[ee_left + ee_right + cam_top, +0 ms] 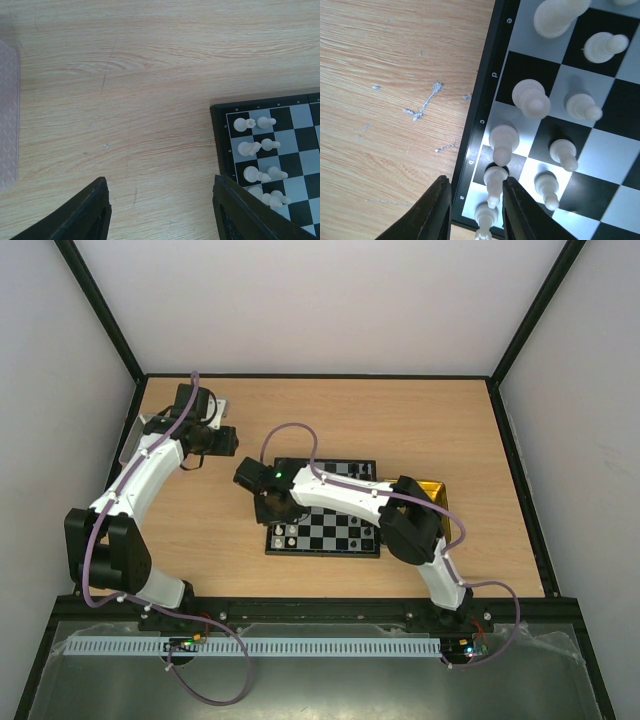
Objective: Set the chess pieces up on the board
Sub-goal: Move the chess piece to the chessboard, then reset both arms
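Note:
The board point(330, 525) lies at the table's middle, with white chess pieces point(285, 535) in two columns along its left edge. My right gripper point(476, 182) hovers over the board's left border point(487, 90), open. A white piece point(493, 179) stands on its square between the fingers, close to the right finger point(520, 215), with a gap on the other side. In the top view the right gripper point(268, 508) is at the board's left end. My left gripper point(161, 180) is open over bare wood, left of the board point(217, 135) and its white pieces point(260, 147).
A yellow tray point(440, 495) sits right of the board, partly under the right arm. A grey tray point(7, 115) lies at the far left, near the left gripper point(222, 440). Dark pieces point(365, 535) stand at the board's right end.

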You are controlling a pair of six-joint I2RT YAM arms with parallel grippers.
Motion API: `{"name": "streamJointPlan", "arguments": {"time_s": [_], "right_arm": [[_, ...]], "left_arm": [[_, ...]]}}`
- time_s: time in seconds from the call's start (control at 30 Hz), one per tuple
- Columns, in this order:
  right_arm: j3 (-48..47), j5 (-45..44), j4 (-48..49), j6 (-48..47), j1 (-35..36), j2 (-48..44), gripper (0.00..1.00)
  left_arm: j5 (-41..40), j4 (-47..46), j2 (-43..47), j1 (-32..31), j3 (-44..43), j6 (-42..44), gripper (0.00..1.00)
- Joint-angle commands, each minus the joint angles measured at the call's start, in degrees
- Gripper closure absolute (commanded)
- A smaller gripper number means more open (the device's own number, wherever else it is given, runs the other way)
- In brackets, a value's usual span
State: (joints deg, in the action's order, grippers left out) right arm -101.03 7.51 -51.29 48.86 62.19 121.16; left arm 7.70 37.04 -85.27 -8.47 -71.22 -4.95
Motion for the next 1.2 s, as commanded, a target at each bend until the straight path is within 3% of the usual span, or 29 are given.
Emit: {"name": "streamJointPlan", "arguments": {"time_s": [0.0, 0.27, 0.4, 0.47, 0.63, 0.77, 0.87, 1.17], "right_arm": [[-2.2, -3.5, -4.8, -0.4, -0.4, -4.5, 0.73], [0.4, -6.4, -6.0, -4.2, -1.5, -13.5, 0.72], [8.0, -11.0, -3.1, -6.2, -2.9, -21.6, 0.54], [13.4, -10.7, -0.7, -7.3, -4.7, -26.1, 0.50], [22.9, -13.3, 1.8, -9.3, -8.1, -34.9, 0.35], [28.7, -14.8, 2.3, -9.8, -10.5, -41.3, 0.33], [33.4, -15.1, 3.5, -9.6, -12.0, -46.9, 0.22], [45.1, -9.7, 6.1, -9.3, -13.0, -59.7, 0.20]], "left_arm": [[-0.4, 2.0, 0.9, -0.3, -0.9, 0.7, 0.42], [-6.3, 3.7, 3.0, -3.1, -1.6, 5.4, 0.41], [-11.8, 1.9, 7.1, -8.8, 3.9, 10.0, 0.39], [-11.5, 1.9, 8.9, -11.5, 6.6, 12.0, 0.38], [-7.3, 1.6, 14.0, -17.4, 12.3, 14.1, 0.37], [-2.4, 2.2, 17.5, -20.2, 14.0, 14.9, 0.36], [3.0, 3.5, 19.9, -21.1, 14.5, 18.6, 0.36], [15.6, 8.9, 21.3, -21.2, 13.5, 28.5, 0.30]]}}
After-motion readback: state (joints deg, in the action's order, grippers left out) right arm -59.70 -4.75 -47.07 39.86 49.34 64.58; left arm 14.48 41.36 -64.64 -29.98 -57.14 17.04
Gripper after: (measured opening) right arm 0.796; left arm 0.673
